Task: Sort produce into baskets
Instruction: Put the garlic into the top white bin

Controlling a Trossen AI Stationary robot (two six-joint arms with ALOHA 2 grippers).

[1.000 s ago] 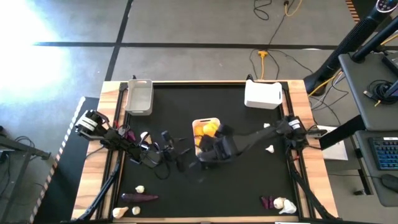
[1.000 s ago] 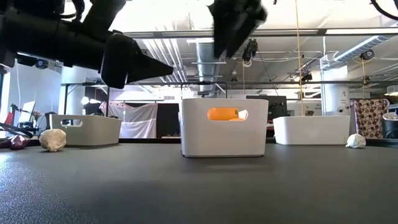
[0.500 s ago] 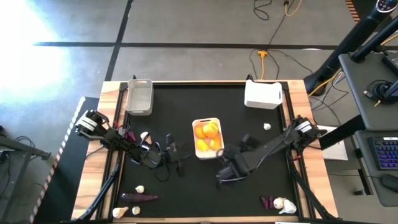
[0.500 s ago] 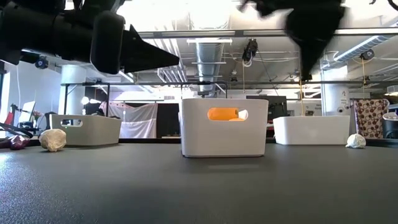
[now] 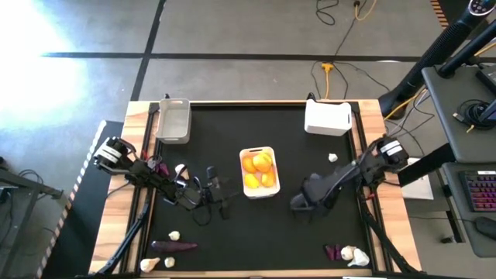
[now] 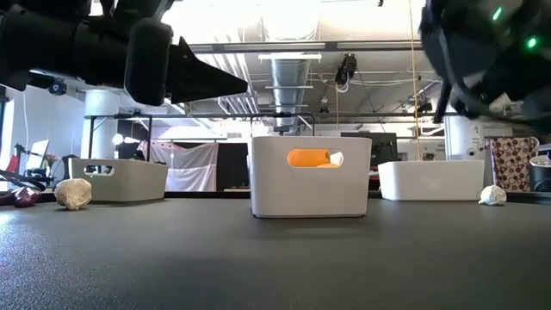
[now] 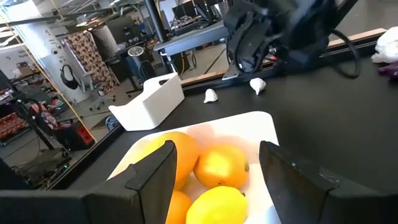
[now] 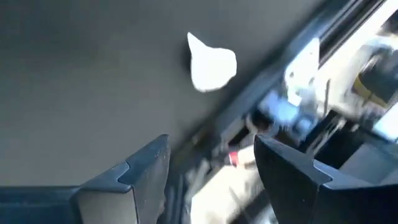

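- We get hard glare on the floor around 10 o'clock from overhead.
- Low camera is backlit by bright ceiling lights, so the arms go silhouette.
- Right wrist shot is smeared with motion blur.

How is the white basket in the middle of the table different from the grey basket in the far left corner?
The middle white basket holds yellow and orange fruits; the grey basket looks empty from above. The white one is opaque white, the grey one duller and greyish. In the low view the white basket stands taller than the grey one. Both are rectangular with rounded corners and a handle cutout.
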